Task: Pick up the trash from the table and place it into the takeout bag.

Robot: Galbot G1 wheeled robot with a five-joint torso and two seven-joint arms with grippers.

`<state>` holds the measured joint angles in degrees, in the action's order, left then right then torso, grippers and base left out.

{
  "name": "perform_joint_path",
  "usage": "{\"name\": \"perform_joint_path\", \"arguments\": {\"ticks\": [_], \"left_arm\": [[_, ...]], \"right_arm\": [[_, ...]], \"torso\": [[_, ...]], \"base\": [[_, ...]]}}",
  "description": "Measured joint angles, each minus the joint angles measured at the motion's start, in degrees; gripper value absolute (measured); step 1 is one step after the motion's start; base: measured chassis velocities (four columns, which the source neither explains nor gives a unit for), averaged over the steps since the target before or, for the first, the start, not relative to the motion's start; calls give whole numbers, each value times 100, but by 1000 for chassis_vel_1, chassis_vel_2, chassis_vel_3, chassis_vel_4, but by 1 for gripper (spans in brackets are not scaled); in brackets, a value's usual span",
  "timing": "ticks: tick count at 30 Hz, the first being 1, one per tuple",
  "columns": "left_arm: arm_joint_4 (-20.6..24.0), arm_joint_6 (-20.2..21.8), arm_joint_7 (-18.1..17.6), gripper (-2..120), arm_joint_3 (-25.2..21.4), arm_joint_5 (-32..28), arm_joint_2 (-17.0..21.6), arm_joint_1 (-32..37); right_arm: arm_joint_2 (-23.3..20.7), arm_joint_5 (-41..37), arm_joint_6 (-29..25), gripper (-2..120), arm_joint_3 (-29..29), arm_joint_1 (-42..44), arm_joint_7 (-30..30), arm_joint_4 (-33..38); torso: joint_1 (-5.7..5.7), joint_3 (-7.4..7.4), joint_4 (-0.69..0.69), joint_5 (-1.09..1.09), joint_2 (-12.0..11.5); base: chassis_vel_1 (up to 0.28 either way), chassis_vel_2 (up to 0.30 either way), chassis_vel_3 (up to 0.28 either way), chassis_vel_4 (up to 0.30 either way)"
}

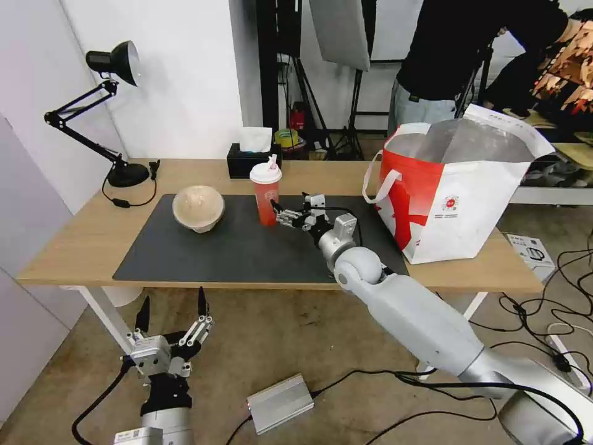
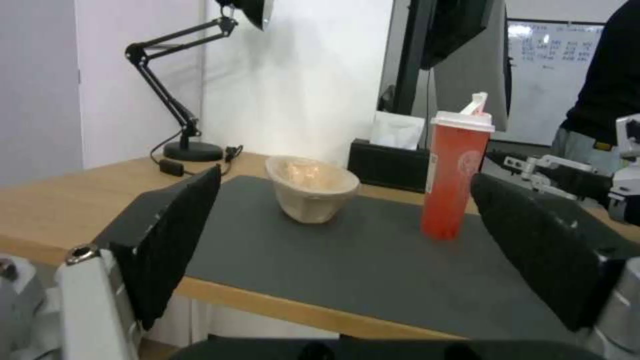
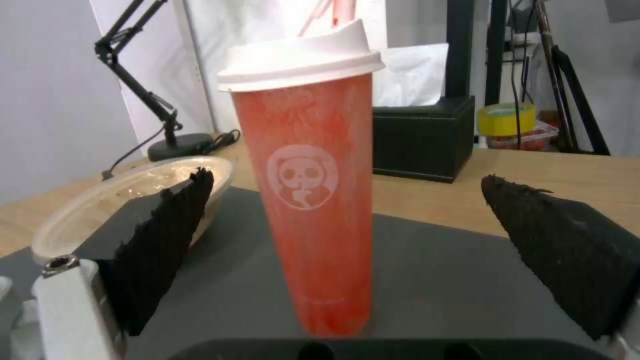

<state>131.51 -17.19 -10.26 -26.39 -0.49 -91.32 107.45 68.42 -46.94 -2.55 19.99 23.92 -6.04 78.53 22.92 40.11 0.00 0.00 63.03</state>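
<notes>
Head view gives me 2 pieces of trash on the table (image 1: 80, 247): the red drink cup (image 1: 265, 193) standing upright near the middle of the dark grey mat (image 1: 235, 253), and the beige bowl (image 1: 197, 208) standing upright well to its left on the same mat. I see no large white bowl on the desktop, so I judge it may already be in the takeout bag (image 1: 457, 198), though I cannot see down inside the foil lining to confirm. That leaves the cup and the bowl to do, and I read the cup as the step in hand. My right gripper (image 1: 285, 217) sits just beside the cup on its right, fingers released and spread, not yet touching; the right wrist view has the cup centred between the 2 black pads (image 3: 167, 235) with gaps on both sides. My left gripper (image 1: 174, 312) hangs parked below the front table edge, fingers also spread wide and holding nothing. For room, the mat around the cup is bare, the black tissue box (image 1: 247, 162) stands just behind it, and the bag stands upright on the table's right end with its mouth open, near the front edge, so the path rightward looks unobstructed
</notes>
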Motion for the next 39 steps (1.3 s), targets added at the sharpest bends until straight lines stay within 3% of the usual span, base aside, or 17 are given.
{"name": "perform_joint_path", "arguments": {"ticks": [39], "left_arm": [[-56, 3, 37, 100, 49, 13, -3, -57]], "right_arm": [[913, 178, -84, 100, -122, -397, 412, -1389]], "torso": [[0, 0, -1, 0, 0]], "base": [[0, 0, 0, 0]]}}
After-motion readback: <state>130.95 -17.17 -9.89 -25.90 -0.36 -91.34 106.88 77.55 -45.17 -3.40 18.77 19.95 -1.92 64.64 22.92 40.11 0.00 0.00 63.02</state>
